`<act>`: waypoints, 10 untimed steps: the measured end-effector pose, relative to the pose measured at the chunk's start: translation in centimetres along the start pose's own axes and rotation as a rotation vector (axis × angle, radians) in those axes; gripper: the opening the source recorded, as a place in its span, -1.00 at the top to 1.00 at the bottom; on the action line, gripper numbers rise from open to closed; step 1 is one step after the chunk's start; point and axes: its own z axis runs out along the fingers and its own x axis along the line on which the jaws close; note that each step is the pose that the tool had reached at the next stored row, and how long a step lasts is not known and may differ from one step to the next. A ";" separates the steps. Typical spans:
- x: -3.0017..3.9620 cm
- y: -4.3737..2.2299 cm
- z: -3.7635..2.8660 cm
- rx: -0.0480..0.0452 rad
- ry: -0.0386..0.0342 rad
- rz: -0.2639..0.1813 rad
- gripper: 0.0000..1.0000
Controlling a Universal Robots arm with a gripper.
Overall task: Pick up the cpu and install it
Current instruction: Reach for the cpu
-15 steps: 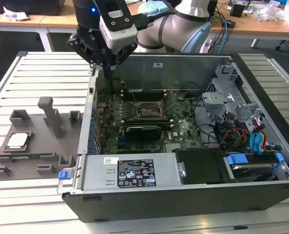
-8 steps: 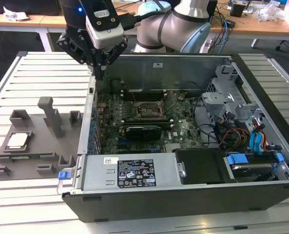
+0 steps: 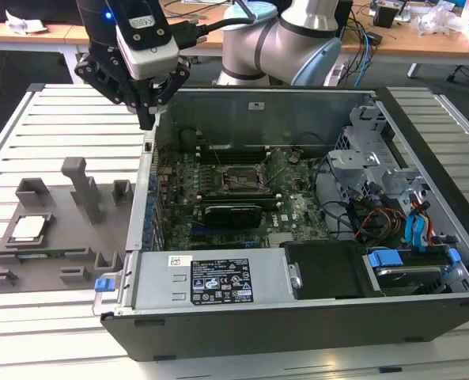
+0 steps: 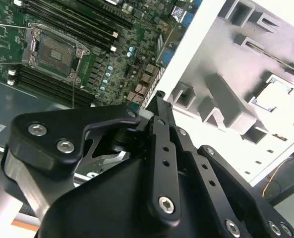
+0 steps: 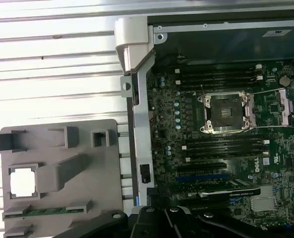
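The gripper (image 3: pixel 147 117) (image 4: pixel 159 101) has its fingers closed together, tip to tip, with nothing held between them. It hangs over the case (image 3: pixel 297 321) wall on the exterior view's left, near the far corner, between the fixture (image 3: pixel 68 237) and the motherboard (image 3: pixel 297 210). The cpu (image 3: pixel 28 228) lies flat in a square recess of the fixture, pale top up, well apart from the gripper; both wrist views show it there too (image 5: pixel 23 182) (image 4: pixel 274 94). The fixture sits on the slatted table (image 3: pixel 28 119) just beside the case. Inside the case, the socket (image 3: pixel 240 178) (image 5: pixel 225 113) (image 4: pixel 55 52) on the motherboard is open, its frame bare, with memory slots (image 5: pixel 221 146) on either side.
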 end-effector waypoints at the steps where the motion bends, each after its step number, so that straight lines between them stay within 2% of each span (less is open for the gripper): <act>1: 0.14 -0.01 0.00 0.0000 0.0000 0.000 0.79; 10: 1.91 -0.14 -0.04 0.0000 0.0000 0.000 0.79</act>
